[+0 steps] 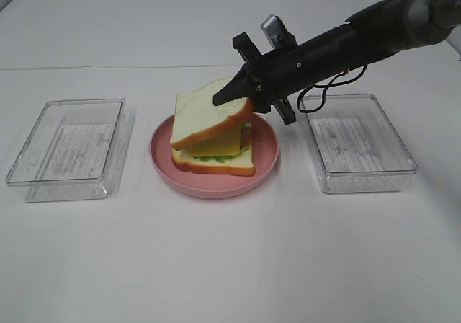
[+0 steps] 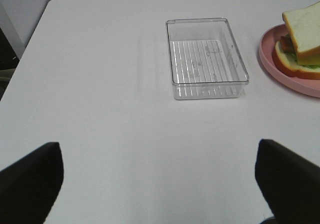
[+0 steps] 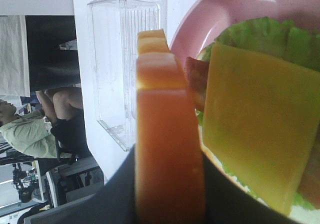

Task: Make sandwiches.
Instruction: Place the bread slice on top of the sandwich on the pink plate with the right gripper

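A sandwich stack (image 1: 216,156) sits on the round pink plate (image 1: 266,166): a bottom bread slice, green lettuce, a brown meat strip and a yellow cheese square (image 3: 252,129). My right gripper (image 1: 234,96) is shut on the top bread slice (image 1: 205,114), holding it tilted over the stack with its low edge near the cheese. In the right wrist view the slice's orange crust (image 3: 167,149) sits between the fingers. My left gripper (image 2: 160,184) is open and empty, well away from the plate; it is out of the exterior view.
A clear plastic tray (image 1: 68,148) stands left of the plate and another (image 1: 356,143) right of it, under my right arm. The left tray also shows in the left wrist view (image 2: 205,56), with the plate (image 2: 285,64) to its right.
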Tool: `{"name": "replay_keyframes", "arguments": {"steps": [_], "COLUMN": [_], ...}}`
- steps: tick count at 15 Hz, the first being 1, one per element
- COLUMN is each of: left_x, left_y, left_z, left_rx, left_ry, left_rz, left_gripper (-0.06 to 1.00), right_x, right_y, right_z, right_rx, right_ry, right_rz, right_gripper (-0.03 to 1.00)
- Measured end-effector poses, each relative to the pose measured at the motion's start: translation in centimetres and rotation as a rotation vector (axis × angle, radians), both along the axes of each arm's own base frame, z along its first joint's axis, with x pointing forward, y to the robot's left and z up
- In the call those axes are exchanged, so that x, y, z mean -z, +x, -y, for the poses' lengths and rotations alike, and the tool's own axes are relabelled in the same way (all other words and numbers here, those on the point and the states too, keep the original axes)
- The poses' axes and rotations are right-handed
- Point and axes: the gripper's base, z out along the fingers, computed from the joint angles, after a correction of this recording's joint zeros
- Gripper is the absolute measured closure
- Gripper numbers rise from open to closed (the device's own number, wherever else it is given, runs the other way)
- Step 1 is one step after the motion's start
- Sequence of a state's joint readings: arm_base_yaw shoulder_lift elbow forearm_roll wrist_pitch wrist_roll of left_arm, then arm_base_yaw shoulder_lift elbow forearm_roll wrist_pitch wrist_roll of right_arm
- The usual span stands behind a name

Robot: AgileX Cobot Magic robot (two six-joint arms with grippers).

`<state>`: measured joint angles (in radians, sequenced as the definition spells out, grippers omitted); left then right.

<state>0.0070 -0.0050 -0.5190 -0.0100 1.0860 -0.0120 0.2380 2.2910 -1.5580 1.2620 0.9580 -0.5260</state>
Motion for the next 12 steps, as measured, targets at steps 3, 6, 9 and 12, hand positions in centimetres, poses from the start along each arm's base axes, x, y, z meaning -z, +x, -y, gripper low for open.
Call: {"name": "replay_keyframes", "arguments": {"steps": [3, 6, 9, 12], "left_x": [0.0, 0.0, 0.0, 0.0], "left_y": [0.0, 0.0, 0.0, 0.0], "left_z": [0.0, 0.0, 0.0, 0.0], "left_rx": [0.0, 0.0, 0.0, 0.0], "left_ry": [0.0, 0.0, 0.0, 0.0], "left_rz": [0.0, 0.0, 0.0, 0.0], "left_gripper": [-0.02, -0.02, -0.02, -0.02], "right_x": [1.4, 1.5, 1.5, 2.0], "right_y": [0.0, 0.0, 0.0, 0.0], "right_z": [0.0, 0.0, 0.0, 0.0], "right_rx": [0.002, -0.002, -0.004, -0.004], "right_ry": [-0.003, -0.009, -0.014, -0.017], "right_rz": [-0.031, -0.032, -0.03, -0.041], "right_gripper": [0.73, 0.73, 0.73, 0.73]}}
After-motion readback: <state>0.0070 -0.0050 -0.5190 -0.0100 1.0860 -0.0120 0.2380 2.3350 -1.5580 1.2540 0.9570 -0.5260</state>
